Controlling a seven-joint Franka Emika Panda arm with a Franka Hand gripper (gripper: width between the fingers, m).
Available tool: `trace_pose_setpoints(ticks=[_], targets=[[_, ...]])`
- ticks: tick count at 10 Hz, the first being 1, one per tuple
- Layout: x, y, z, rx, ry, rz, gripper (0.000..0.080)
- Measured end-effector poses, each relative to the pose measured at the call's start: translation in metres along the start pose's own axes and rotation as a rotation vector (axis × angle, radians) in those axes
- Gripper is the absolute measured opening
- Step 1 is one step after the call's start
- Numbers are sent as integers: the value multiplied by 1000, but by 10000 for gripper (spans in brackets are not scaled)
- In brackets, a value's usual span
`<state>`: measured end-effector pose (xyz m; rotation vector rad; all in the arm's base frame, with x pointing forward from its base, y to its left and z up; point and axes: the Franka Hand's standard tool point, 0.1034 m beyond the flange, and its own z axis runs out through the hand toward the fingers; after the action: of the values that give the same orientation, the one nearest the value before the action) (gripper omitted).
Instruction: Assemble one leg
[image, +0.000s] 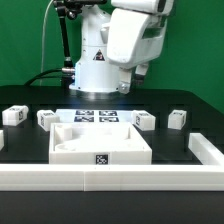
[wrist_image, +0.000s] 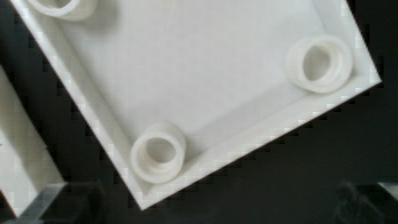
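The large flat white square panel (image: 100, 143) lies at the table's front middle, with a tag on its near edge. Four small white legs lie on their sides in a row behind it: two at the exterior view's left (image: 14, 115) (image: 46, 119) and two at its right (image: 143, 120) (image: 177, 119). My arm (image: 136, 40) hangs high above the back of the table. In the wrist view my gripper (wrist_image: 210, 206) looks down on the panel (wrist_image: 196, 90) and its round corner recesses (wrist_image: 326, 63) (wrist_image: 157, 152). The jaws are wide apart, open and empty, well above the panel. No leg shows in the wrist view.
The marker board (image: 95, 116) lies behind the panel, between the legs. A long white rim bar (image: 110, 181) runs along the front, with side arms at the exterior view's right (image: 205, 150) and left. Part of a white bar also shows in the wrist view (wrist_image: 18, 150).
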<state>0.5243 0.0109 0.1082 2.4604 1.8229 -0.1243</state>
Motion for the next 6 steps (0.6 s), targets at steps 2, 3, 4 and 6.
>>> trace_pose_setpoints(ticks=[2,3,4,6], targets=[[-20,-3,15,-18,22,-170,650],[-25,-4,21,-9,22,-222,650],[-25,-6,22,8,13,-203,650],[-25,-6,22,7,15,-204,650]])
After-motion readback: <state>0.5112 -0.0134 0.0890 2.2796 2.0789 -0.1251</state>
